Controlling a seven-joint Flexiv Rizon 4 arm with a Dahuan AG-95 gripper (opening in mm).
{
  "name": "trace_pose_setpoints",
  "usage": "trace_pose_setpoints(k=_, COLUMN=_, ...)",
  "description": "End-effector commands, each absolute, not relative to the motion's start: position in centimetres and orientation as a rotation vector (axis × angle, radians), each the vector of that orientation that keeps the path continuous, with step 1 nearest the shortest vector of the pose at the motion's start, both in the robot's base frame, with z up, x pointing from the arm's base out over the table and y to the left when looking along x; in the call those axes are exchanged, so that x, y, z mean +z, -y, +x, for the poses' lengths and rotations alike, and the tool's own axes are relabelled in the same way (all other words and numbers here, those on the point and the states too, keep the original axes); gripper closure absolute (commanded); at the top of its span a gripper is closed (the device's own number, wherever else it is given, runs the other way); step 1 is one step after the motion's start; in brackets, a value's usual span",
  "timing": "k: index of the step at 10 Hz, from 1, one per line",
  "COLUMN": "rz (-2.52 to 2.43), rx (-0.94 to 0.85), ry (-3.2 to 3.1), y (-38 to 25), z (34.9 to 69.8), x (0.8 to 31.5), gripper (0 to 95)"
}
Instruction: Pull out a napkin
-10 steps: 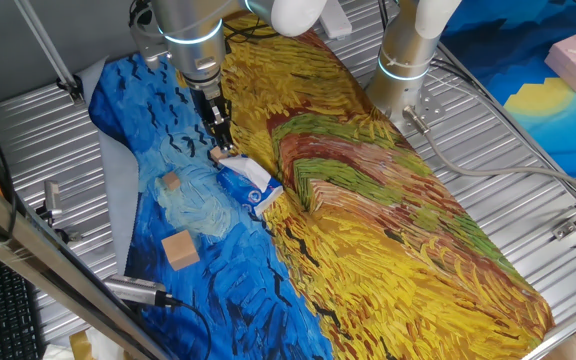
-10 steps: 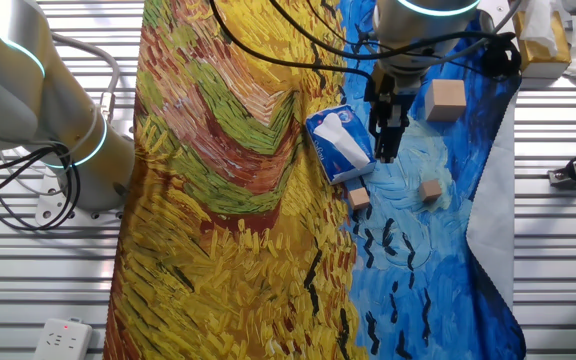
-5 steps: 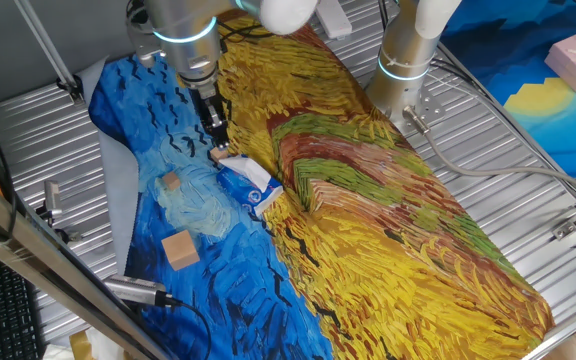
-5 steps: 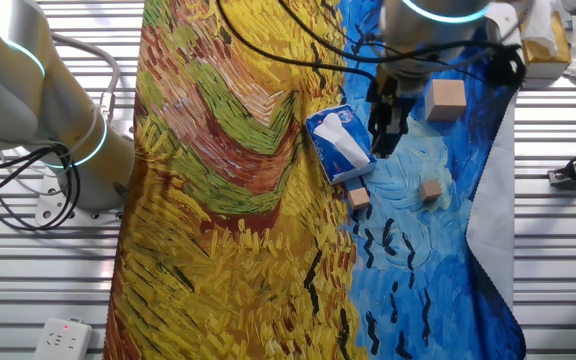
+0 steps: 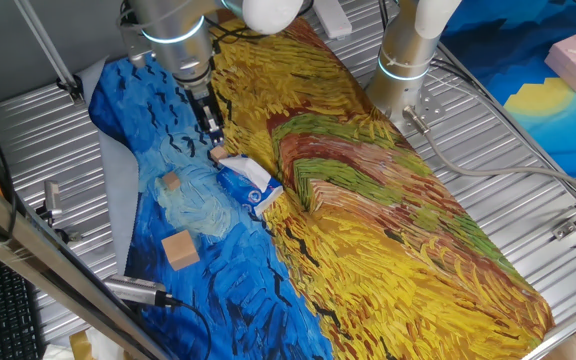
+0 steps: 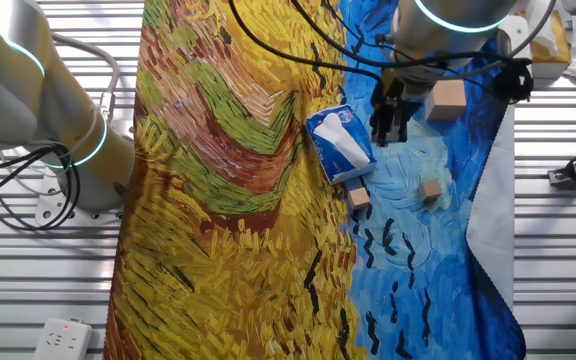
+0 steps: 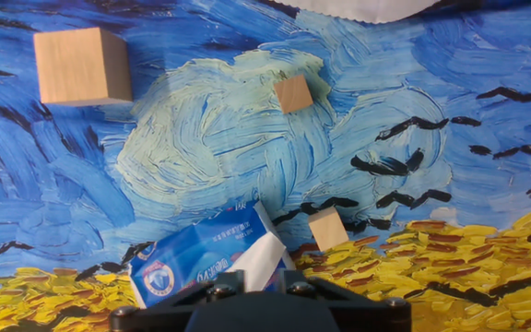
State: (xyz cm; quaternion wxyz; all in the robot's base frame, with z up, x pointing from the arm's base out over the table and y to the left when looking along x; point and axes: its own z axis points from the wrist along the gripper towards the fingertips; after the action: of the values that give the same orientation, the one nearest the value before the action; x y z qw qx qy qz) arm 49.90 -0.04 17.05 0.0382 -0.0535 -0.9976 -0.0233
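The blue-and-white tissue packet (image 5: 251, 183) lies on the painted cloth where blue meets yellow; it also shows in the other fixed view (image 6: 340, 143) and in the hand view (image 7: 196, 260). My gripper (image 5: 212, 128) hangs a little above the packet's far end, also seen in the other fixed view (image 6: 383, 128). In the hand view a white napkin (image 7: 264, 256) rises from the packet's opening below my gripper (image 7: 258, 284), whose jaws stand partly closed above the sheet. The napkin is plain to see in the fixed views.
Three tan wooden cubes lie on the blue cloth: a large one (image 7: 82, 65), a small one (image 7: 293, 94) and another small one (image 7: 327, 228) right beside the packet. A second robot arm base (image 5: 406, 60) stands at the cloth's far side. Metal slats surround the cloth.
My gripper has stayed in about the same place. The packet and cubes have not moved.
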Motion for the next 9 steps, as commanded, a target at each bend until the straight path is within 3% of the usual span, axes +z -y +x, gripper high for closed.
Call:
trace_pose_setpoints(k=1, rz=-0.162, rx=-0.074, ry=3.057, y=0.0, z=50.0, x=17.0, gripper=95.0)
trace_pose_setpoints(k=9, rz=-0.165, rx=-0.093, ry=3.037, y=-0.02, z=50.11, x=16.11, gripper=95.0)
